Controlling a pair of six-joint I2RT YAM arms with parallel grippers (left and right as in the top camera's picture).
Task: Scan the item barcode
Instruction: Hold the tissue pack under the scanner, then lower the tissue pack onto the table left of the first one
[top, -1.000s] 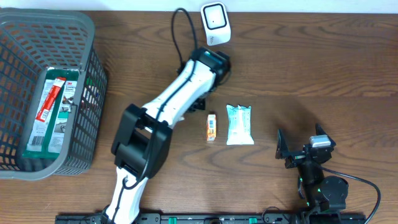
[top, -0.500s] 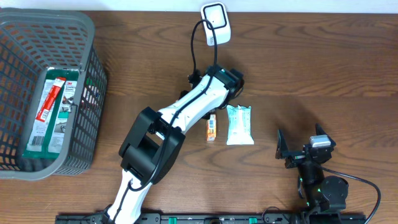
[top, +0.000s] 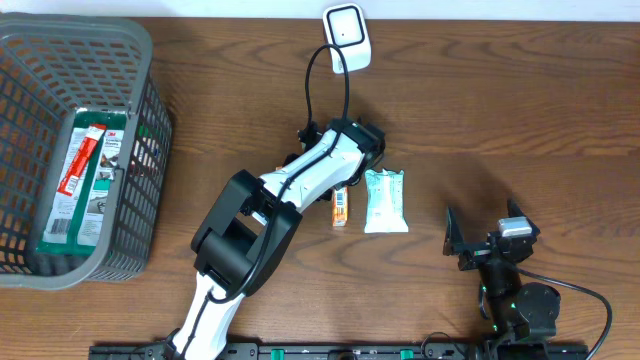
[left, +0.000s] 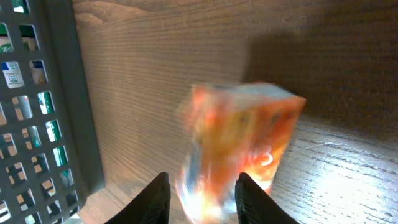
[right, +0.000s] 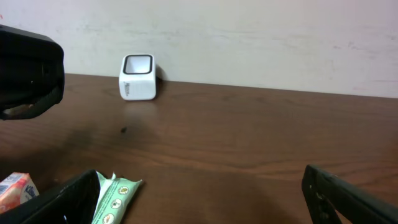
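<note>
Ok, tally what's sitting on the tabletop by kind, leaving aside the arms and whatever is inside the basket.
Grey plastic mesh basket: 1
White box-shaped barcode scanner: 1
Small orange carton: 1
Pale green-and-white sealed packet: 1
Orange-and-white packet: 1
Total: 5

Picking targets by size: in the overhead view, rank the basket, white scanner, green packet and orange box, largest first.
Largest: basket.
Next: packet and scanner, about alike, not ranked.
Smallest: orange box, though partly under the left arm.
</note>
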